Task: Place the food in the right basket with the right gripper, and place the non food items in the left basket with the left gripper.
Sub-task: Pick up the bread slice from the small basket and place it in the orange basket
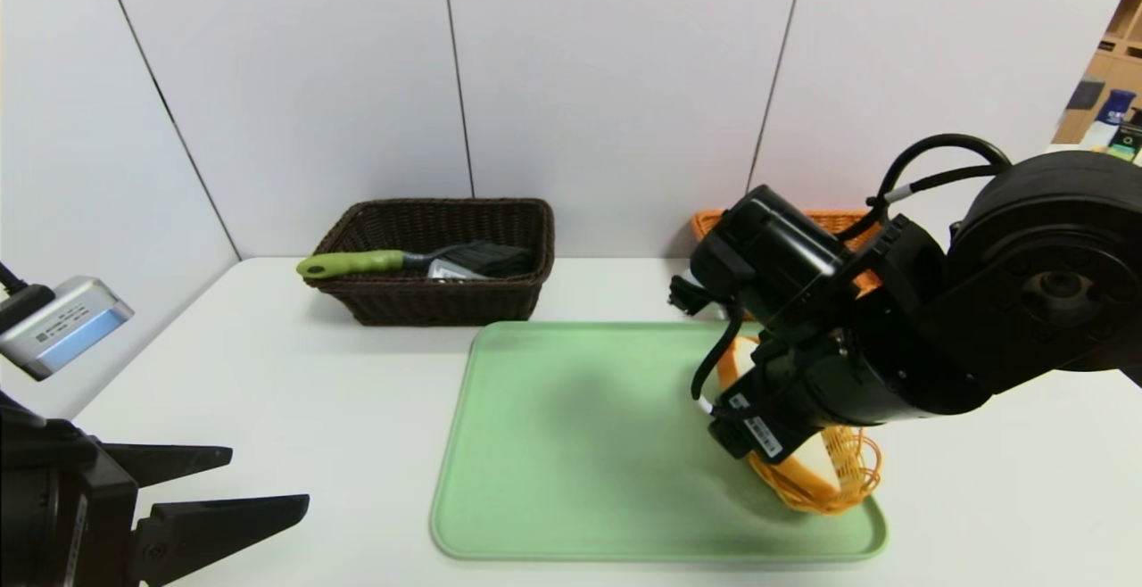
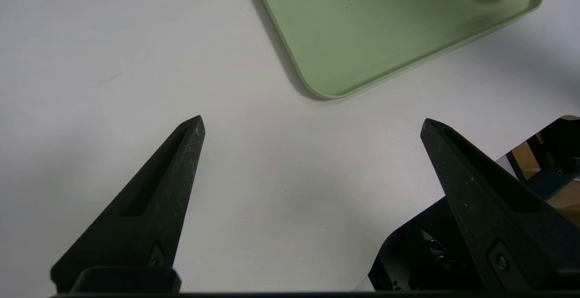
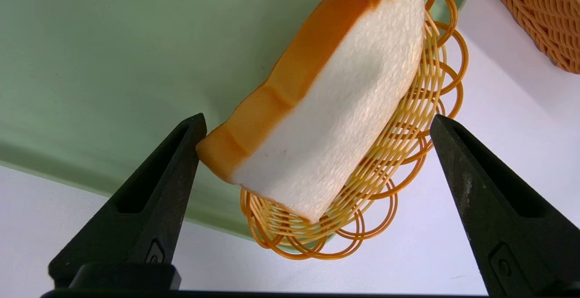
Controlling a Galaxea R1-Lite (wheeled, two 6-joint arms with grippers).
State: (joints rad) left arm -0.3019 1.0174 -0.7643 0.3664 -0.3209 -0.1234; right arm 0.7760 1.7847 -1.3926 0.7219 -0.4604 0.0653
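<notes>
- The right gripper (image 3: 317, 123) hangs over the tray's 4 o'clock corner, jaws spread wide on either side of the bread (image 3: 326, 94); one jaw tip sits right at the crust corner, the other stands well clear, so nothing is gripped.
- The bread, a thick white slice with a tan-orange crust, leans tilted in a small yellow wicker dish (image 3: 408, 153) that rests partly on the green tray (image 1: 580, 444).
- The left gripper (image 2: 312, 123) hovers over bare white table (image 1: 312, 409) at 8 o'clock of the tray, jaws wide and holding nothing.
- The brown basket (image 1: 437, 288), at 11 o'clock of the tray, holds the brush (image 1: 410, 260), its green handle resting over the rim, and a grey case (image 1: 451, 270) beside the bristles; its label cannot be read.
- The orange basket (image 1: 839, 221), at 1 o'clock of the tray, is mostly hidden behind the right arm.
- A white sticker with tiny print on the right wrist is too small to read.
</notes>
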